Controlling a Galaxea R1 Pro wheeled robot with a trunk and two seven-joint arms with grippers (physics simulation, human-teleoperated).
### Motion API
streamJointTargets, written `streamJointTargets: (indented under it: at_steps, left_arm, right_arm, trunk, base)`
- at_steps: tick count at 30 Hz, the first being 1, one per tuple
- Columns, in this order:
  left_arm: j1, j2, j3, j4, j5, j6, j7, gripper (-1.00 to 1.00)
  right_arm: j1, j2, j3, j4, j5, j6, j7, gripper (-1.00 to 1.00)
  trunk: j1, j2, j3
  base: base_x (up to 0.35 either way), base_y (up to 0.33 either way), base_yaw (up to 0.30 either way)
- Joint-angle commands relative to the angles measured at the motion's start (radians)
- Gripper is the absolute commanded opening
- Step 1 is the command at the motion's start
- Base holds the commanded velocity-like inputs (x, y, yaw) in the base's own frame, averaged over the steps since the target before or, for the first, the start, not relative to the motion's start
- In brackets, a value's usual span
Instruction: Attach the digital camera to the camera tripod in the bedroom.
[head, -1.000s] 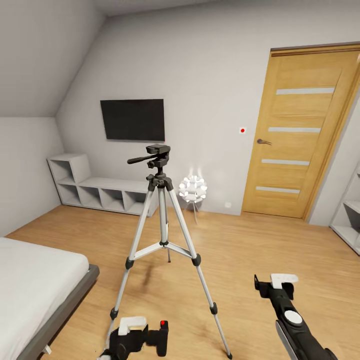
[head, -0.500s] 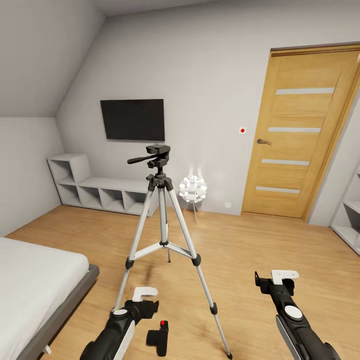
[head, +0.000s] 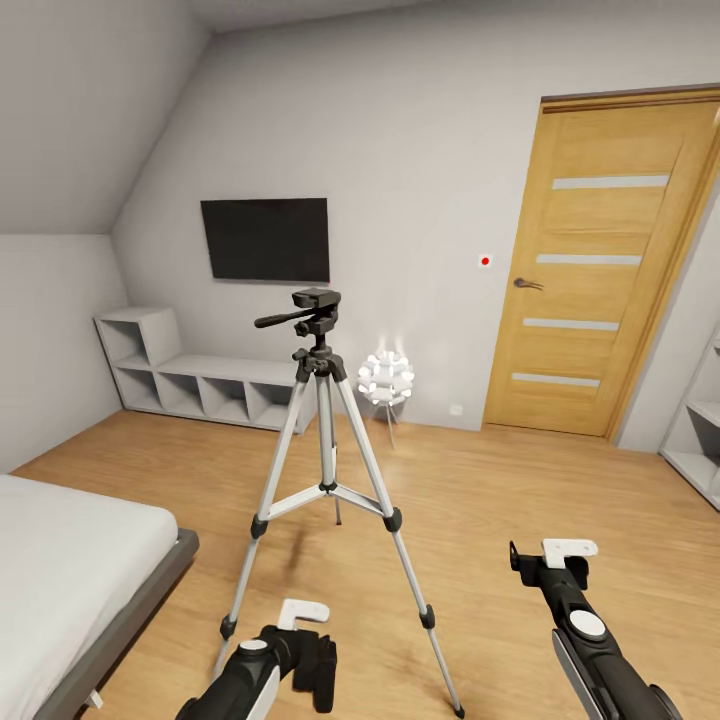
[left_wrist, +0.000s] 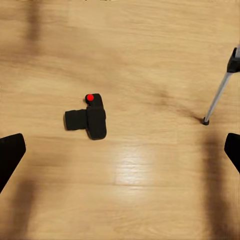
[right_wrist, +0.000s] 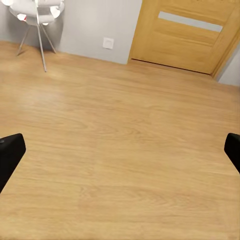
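Note:
The camera tripod stands on the wood floor in mid-room, and its black head carries nothing. The digital camera lies on the floor by the tripod's near legs, its red button showing. In the head view the camera is partly covered by my left gripper. That gripper hovers above it, open, with its fingers wide apart. My right gripper is open over bare floor to the right, and the right wrist view shows it empty.
One tripod leg plants its foot close to the camera. A low bed sits at the left and a wooden door at the back right. A white lamp, grey shelves and a wall TV are behind the tripod.
My left gripper has moved right and down over the camera, hiding its red button in the head view. The camera, the tripod and the right gripper have stayed in place.

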Motion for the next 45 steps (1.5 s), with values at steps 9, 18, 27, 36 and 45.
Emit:
streamJointTargets:
  at_steps: [9,18,27,36,45]
  left_arm:
    - [0.0,0.017,-0.001,-0.006,0.012,0.004,-0.001,1.0]
    - [0.0,0.013,0.0,-0.106,0.009,0.004,0.001,1.0]
    - [0.0,0.02,-0.008,-0.402,0.008,0.013,0.002,1.0]
    - [0.0,0.027,-0.008,-0.387,0.007,0.01,0.001,1.0]
    - [0.0,0.022,-0.005,-0.372,0.008,0.012,0.002,1.0]
  right_arm:
    - [0.0,0.0,0.001,-0.002,-0.001,0.004,-0.003,1.0]
    - [0.0,0.0,0.001,-0.001,-0.001,0.002,-0.001,1.0]
    - [0.0,0.0,0.001,0.001,-0.001,-0.007,0.0,1.0]
    - [0.0,0.001,0.001,0.001,-0.003,-0.009,0.0,1.0]
    - [0.0,0.002,0.001,-0.042,-0.003,0.026,-0.008,1.0]
  trunk:
    - [0.0,-0.001,-0.001]
    - [0.015,-0.029,-0.014]
    - [0.05,-0.092,-0.042]
    - [0.084,-0.155,-0.07]
    - [0.119,-0.218,-0.098]
  base:
    - [0.0,0.0,0.0]
    - [0.0,0.0,0.0]
    - [0.0,0.0,0.0]
    - [0.0,0.0,0.0]
    - [0.0,0.0,0.0]
